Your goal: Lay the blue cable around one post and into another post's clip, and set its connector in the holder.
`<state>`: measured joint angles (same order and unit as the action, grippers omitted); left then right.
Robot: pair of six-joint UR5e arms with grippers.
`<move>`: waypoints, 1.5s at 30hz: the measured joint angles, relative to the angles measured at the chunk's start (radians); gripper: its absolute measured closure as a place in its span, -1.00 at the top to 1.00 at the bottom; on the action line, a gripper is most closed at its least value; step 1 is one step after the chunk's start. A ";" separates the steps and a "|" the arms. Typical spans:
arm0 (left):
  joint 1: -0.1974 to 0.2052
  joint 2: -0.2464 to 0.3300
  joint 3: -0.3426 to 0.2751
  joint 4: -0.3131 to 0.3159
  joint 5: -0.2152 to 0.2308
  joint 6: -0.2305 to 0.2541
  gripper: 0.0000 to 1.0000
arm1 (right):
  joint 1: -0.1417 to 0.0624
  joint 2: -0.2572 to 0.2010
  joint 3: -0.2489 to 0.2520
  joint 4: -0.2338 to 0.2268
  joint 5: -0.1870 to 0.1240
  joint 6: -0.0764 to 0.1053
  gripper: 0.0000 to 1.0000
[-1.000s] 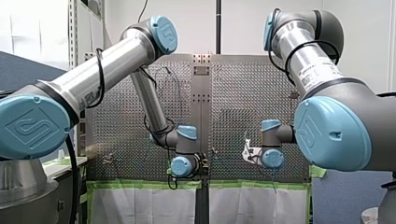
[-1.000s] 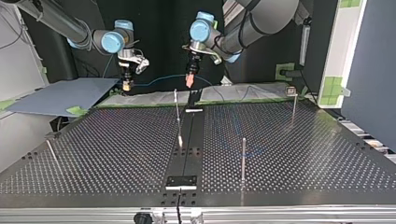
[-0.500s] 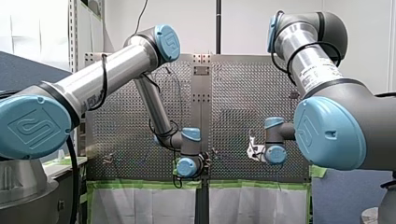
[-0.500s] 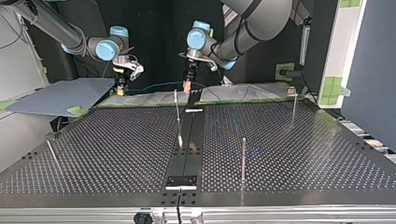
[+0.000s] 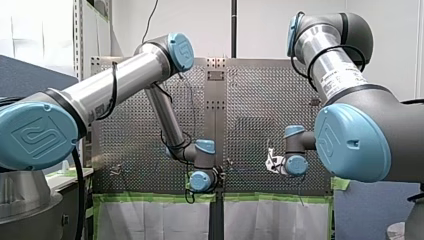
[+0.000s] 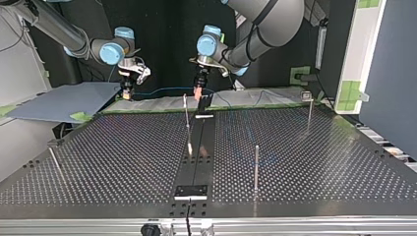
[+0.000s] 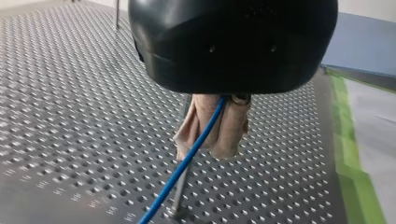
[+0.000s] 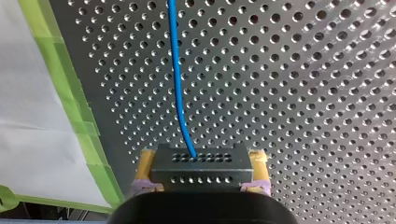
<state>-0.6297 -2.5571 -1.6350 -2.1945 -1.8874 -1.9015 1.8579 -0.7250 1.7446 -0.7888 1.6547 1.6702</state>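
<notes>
Left gripper point(image 7: 208, 148) is clamped with its beige pads on the blue cable point(image 7: 161, 190) just over a post point(image 7: 177, 200), and right gripper point(image 8: 201, 163) squeezes the connector point(image 8: 201, 170) between yellow pads, so you have the cable in the air between them, ready, I think, for laying around that post.

- Left wrist view: you lose the blue cable point(image 7: 189, 156) where it runs out of frame past the fingertips; the black housing point(image 7: 233, 42) covers the roots of my left gripper point(image 7: 211, 150)
- Right wrist view: the connector point(image 8: 201, 163) hides the cable's end; my right gripper point(image 8: 201, 171) is mostly cut off
- Top view: cable too thin to trace
- Front view: fingers too small to read
</notes>
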 joint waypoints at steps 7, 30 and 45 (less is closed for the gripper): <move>0.014 -0.012 0.039 -0.021 0.001 0.002 -1.00 | 0.002 0.000 0.000 0.009 -0.005 -0.008 -0.91; 0.048 -0.015 0.103 -0.061 0.001 0.014 -1.00 | -0.002 0.002 -0.013 -0.060 -0.052 -0.017 -0.91; 0.070 -0.016 0.108 -0.073 0.005 0.021 -1.00 | -0.002 0.005 -0.016 -0.106 -0.083 -0.017 -0.91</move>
<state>-0.5592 -2.5728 -1.5267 -2.2674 -1.8829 -1.8808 1.8554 -0.7203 1.7287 -0.8943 1.5720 1.6533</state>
